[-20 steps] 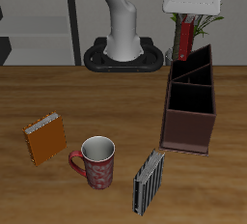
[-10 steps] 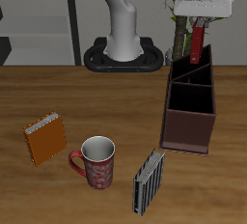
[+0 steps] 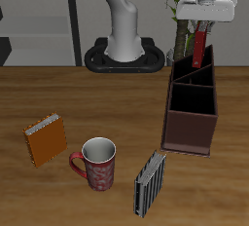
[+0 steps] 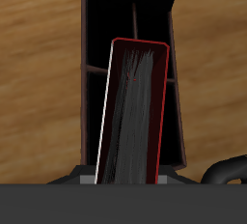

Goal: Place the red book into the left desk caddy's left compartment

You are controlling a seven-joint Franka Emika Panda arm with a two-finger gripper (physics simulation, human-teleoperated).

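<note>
My gripper [image 3: 200,23] is shut on the red book [image 3: 198,47] and holds it upright, slightly tilted, above the back end of the left desk caddy [image 3: 192,113], a dark brown open box with inner dividers. The book's lower end hangs just over the caddy's rearmost compartment. In the wrist view the red book [image 4: 132,112] fills the middle, red-edged with grey pages, and the caddy's dark compartments [image 4: 106,35] lie beneath it.
An orange book [image 3: 45,139] leans near the table's other side. A red patterned mug [image 3: 96,163] stands near the front edge, with a grey-and-black striped book [image 3: 149,182] beside it. The robot base [image 3: 124,56] stands at the back, a plant behind the caddy.
The gripper with the red book has moved sideways over the caddy's back end, mostly in the first half second, then only slightly farther.
</note>
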